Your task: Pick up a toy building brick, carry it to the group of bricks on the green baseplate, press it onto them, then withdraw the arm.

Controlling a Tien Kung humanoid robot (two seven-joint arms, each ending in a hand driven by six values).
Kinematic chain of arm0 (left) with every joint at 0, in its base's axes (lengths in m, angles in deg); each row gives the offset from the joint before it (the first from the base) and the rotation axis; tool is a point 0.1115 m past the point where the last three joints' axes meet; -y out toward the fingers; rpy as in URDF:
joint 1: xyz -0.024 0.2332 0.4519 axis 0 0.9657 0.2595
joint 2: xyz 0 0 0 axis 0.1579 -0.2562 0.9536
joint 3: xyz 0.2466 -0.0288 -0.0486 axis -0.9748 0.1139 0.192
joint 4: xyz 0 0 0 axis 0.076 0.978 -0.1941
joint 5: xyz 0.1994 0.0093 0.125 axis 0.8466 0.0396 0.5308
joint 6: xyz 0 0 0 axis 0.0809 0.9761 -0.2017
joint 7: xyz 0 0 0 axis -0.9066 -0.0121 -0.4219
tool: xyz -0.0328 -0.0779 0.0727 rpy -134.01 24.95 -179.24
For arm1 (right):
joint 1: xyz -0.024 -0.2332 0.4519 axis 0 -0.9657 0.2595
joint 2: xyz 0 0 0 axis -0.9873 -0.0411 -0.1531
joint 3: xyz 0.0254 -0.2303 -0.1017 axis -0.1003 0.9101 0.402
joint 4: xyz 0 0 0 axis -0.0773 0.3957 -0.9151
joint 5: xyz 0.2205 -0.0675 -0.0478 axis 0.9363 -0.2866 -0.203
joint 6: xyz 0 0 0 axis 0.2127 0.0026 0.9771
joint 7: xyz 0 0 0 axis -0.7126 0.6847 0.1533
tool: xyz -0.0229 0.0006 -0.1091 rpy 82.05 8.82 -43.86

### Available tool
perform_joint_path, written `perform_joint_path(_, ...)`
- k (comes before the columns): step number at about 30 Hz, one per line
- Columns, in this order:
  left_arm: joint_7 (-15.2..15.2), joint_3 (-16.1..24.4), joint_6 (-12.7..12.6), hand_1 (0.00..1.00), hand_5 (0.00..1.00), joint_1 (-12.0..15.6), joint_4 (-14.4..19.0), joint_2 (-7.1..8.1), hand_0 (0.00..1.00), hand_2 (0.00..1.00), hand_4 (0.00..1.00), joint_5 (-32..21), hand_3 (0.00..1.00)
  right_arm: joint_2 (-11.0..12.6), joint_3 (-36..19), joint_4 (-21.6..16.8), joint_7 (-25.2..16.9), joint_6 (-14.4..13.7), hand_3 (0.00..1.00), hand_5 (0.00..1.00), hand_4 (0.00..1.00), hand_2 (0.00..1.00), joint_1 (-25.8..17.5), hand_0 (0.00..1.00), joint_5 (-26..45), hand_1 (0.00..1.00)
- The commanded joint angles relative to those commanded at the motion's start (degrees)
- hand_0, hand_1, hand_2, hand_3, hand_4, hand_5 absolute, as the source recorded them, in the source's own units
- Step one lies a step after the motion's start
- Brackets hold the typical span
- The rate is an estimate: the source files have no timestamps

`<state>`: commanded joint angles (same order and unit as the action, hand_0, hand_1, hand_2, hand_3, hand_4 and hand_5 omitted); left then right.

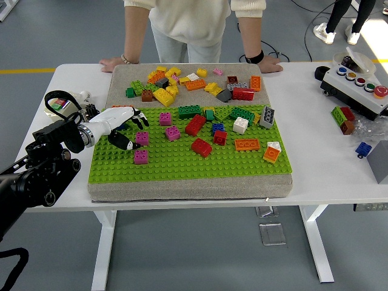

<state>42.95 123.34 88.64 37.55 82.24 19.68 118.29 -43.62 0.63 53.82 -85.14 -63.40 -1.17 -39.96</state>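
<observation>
The green baseplate (182,162) lies on a grey mat and carries a scattered group of bricks: magenta, red, orange, green, blue and white ones. My left hand (136,131) hovers at the plate's left edge with its white fingers spread and nothing in them. A magenta brick (142,138) sits on the plate just right of the thumb, apart from it. A second magenta brick (140,157) stands a little nearer to me. Several loose bricks (182,82) lie heaped on the mat behind the plate. My right arm is out of sight.
A person stands at the far side with one hand (115,62) and the other hand (268,64) flat on the table. At the right sit a button box (357,86) and a few stray bricks (344,118). A small roll (57,102) lies at the left.
</observation>
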Motion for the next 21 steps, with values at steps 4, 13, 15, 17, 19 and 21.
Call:
perform_joint_path(4,0.0,-0.1,-0.1,0.713,0.028,-0.2,-0.6,-0.16,0.754,0.613,0.847,-0.3,0.644,0.0,0.1,0.0,0.0,0.0,0.651,0.492,0.909,0.724,0.0,0.752,0.0,0.674)
perform_joint_path(13,0.0,-0.1,-0.3,0.715,0.043,-0.3,-1.6,-0.57,0.754,0.616,0.849,-1.1,0.648,-0.1,0.3,0.0,0.0,0.0,0.651,0.491,0.91,0.724,0.0,0.752,-0.1,0.674)
perform_joint_path(15,0.1,-0.1,-0.4,0.715,0.043,-0.4,-1.7,-0.67,0.754,0.616,0.849,-1.2,0.648,-0.1,0.3,0.0,0.0,0.0,0.651,0.491,0.91,0.724,0.1,0.752,-0.1,0.674)
perform_joint_path(17,0.0,0.0,-0.6,0.715,0.043,-0.5,-1.8,-0.73,0.754,0.616,0.849,-1.4,0.648,-0.1,0.2,0.0,0.0,0.0,0.651,0.491,0.91,0.724,0.1,0.752,0.0,0.674)
perform_joint_path(19,0.0,0.1,-0.7,0.713,0.048,-0.6,-1.9,-0.82,0.754,0.613,0.842,-1.5,0.638,-0.1,0.2,0.0,0.0,0.0,0.653,0.491,0.91,0.724,0.1,0.752,0.0,0.675)
perform_joint_path(21,0.0,0.1,-0.8,0.713,0.048,-0.7,-2.0,-0.88,0.754,0.613,0.842,-1.6,0.638,-0.1,0.1,0.0,0.0,0.0,0.653,0.491,0.91,0.724,0.1,0.752,0.0,0.675)
